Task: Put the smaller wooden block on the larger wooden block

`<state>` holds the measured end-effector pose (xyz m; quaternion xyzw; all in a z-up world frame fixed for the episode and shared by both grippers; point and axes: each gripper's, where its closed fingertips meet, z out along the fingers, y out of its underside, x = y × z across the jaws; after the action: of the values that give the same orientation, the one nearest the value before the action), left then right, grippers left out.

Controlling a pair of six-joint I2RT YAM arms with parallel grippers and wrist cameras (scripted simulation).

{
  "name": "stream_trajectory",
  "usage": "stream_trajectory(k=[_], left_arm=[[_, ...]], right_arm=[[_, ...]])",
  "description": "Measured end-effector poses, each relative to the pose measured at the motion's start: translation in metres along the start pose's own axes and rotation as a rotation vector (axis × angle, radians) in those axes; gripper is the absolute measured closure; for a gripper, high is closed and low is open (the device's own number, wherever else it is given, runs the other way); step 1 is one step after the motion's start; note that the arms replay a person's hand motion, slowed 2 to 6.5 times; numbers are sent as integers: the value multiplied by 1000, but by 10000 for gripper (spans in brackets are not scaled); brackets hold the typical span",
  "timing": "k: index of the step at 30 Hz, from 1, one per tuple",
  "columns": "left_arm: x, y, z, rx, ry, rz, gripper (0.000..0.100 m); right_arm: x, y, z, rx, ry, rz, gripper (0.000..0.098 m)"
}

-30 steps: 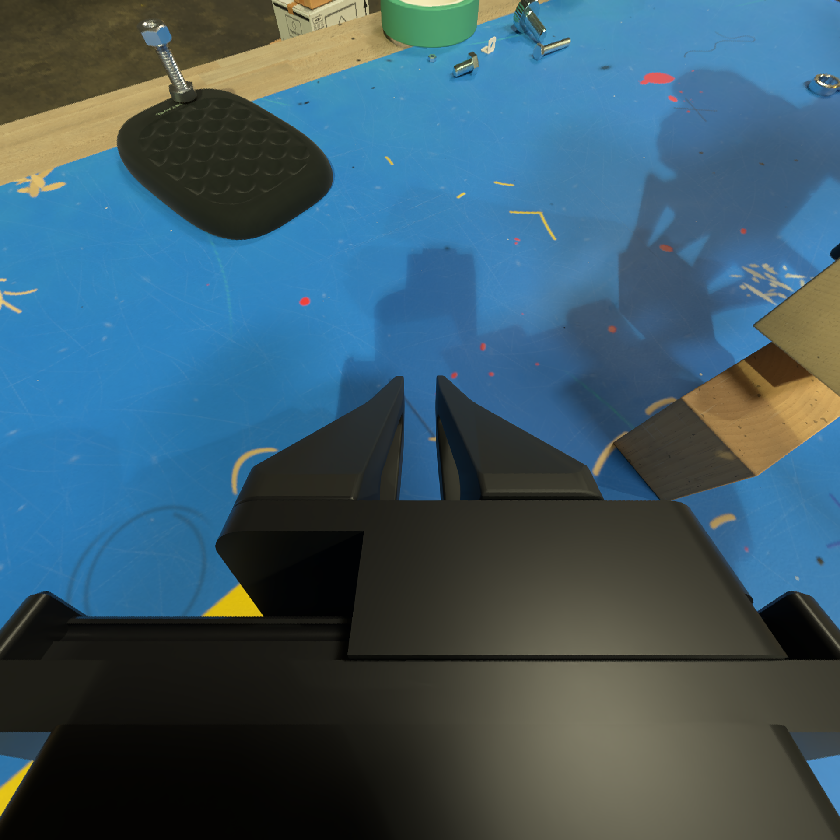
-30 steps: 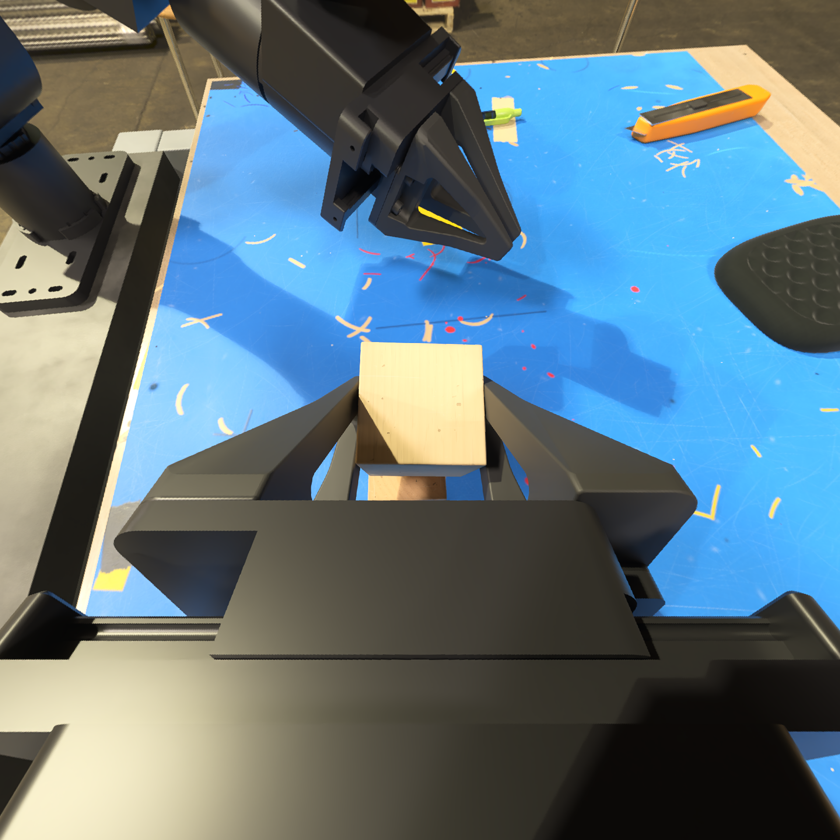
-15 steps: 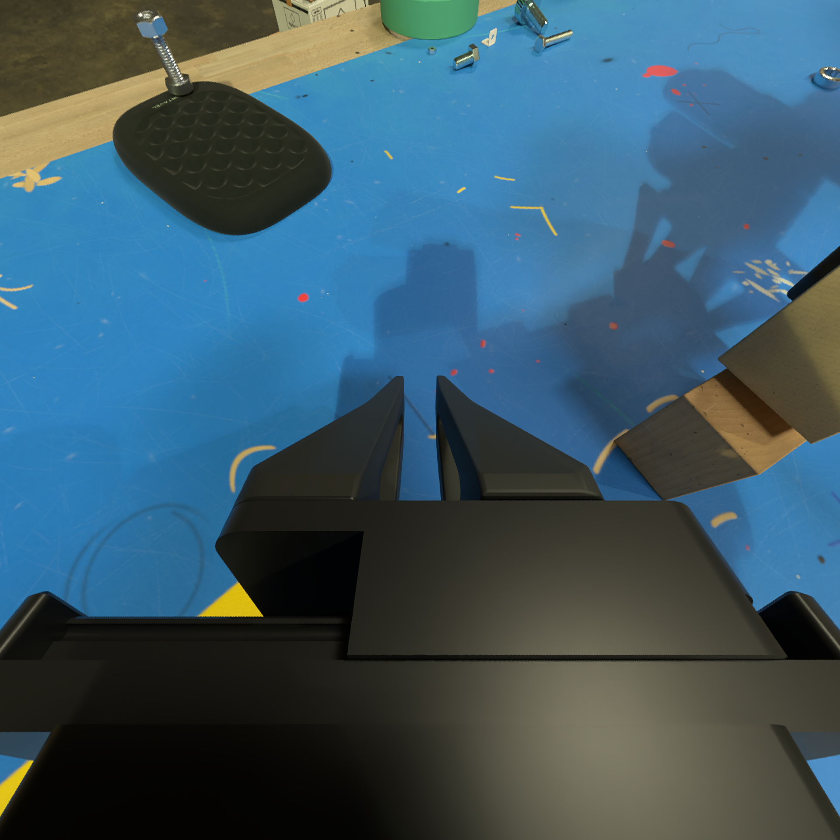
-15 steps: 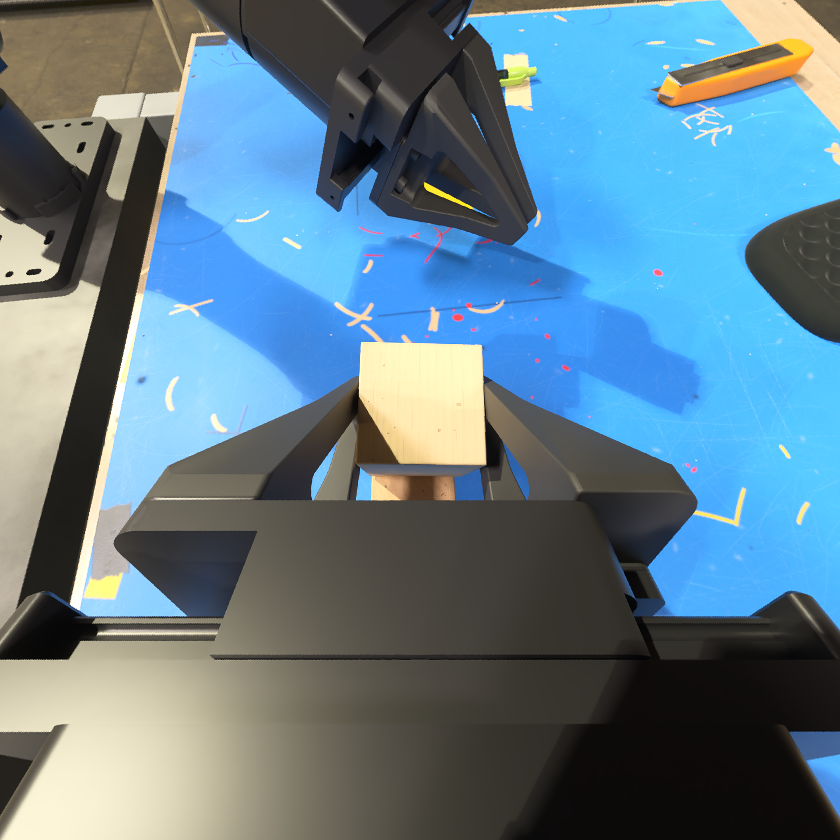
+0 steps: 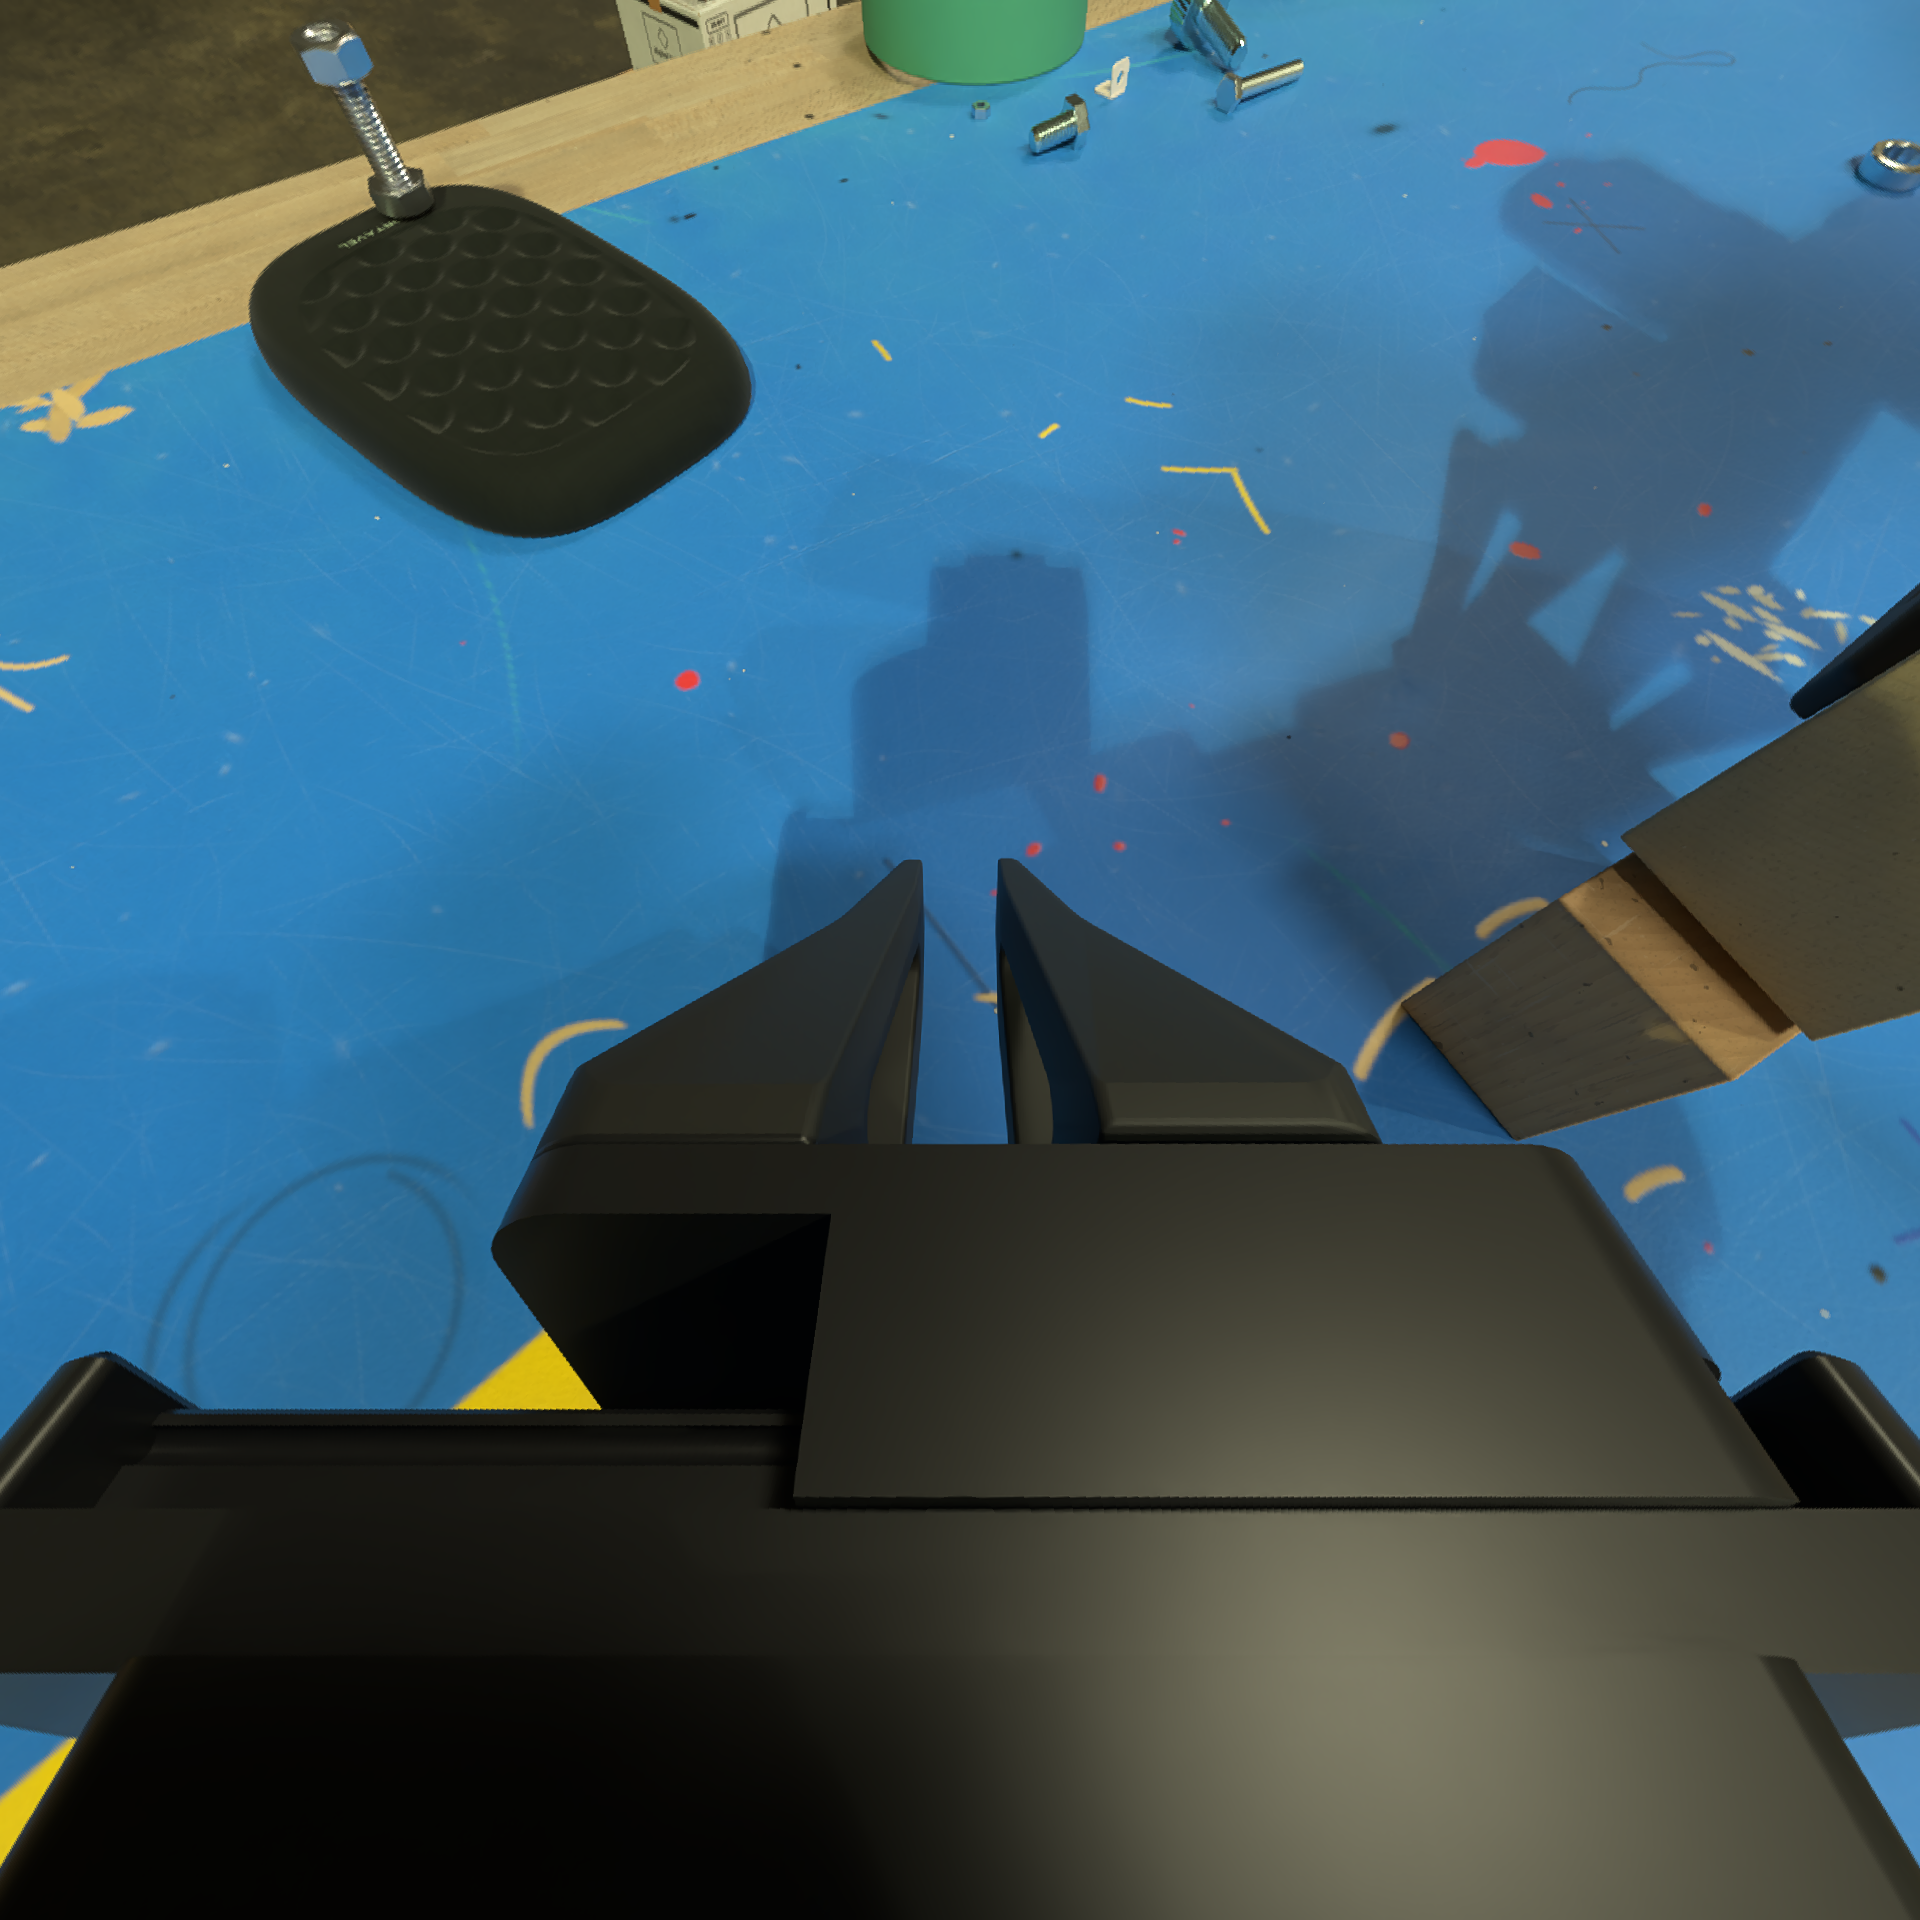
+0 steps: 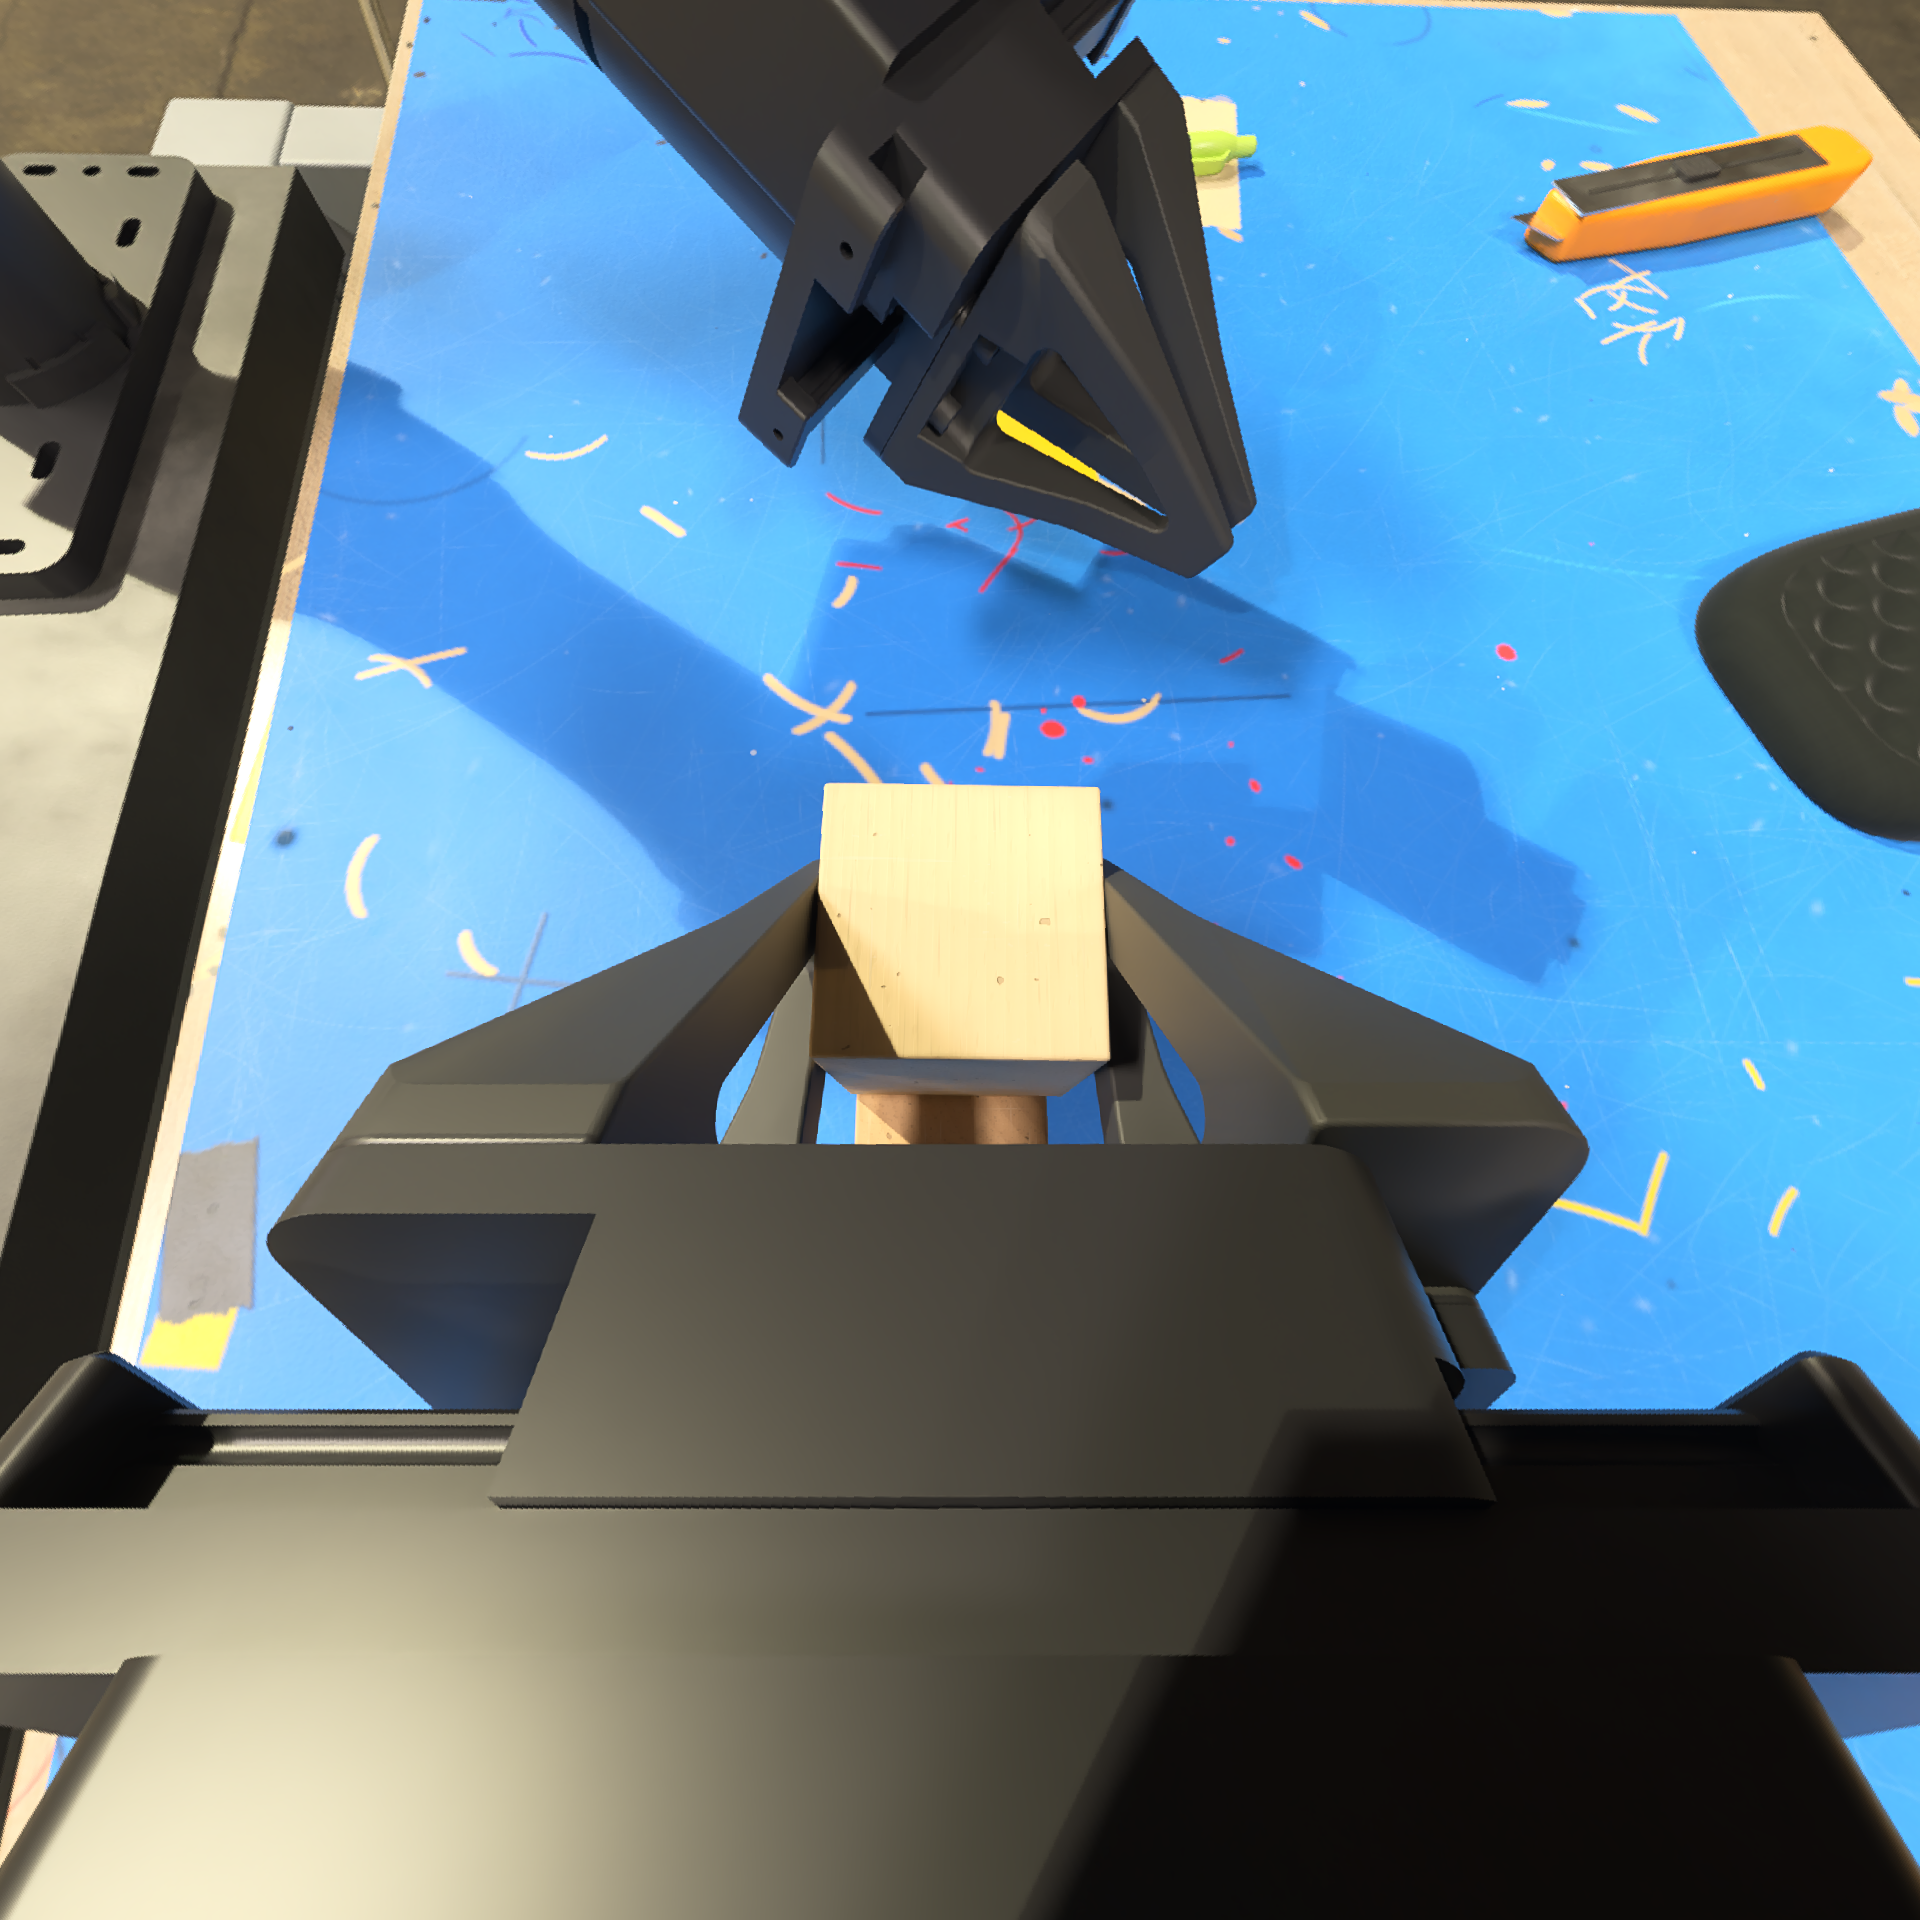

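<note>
Right fingers (image 6: 961, 935), holding smaller block (image 6: 961, 925), advanced over larger block (image 5: 1558, 1029); left fingers (image 5: 959, 883) narrow.

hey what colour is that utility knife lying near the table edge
Orange with a dark grey slider strip, the utility knife shows best in the right wrist view.
</note>
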<state>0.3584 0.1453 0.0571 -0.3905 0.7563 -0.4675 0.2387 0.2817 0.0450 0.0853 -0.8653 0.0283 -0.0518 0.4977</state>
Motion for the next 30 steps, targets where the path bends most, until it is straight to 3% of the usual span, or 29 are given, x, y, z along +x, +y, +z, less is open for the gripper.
stream_trajectory(k=[30], left_arm=[[2,1,1,-9,2,16,879]], right_arm=[[-1,0,0,1,-6,-17,583]])
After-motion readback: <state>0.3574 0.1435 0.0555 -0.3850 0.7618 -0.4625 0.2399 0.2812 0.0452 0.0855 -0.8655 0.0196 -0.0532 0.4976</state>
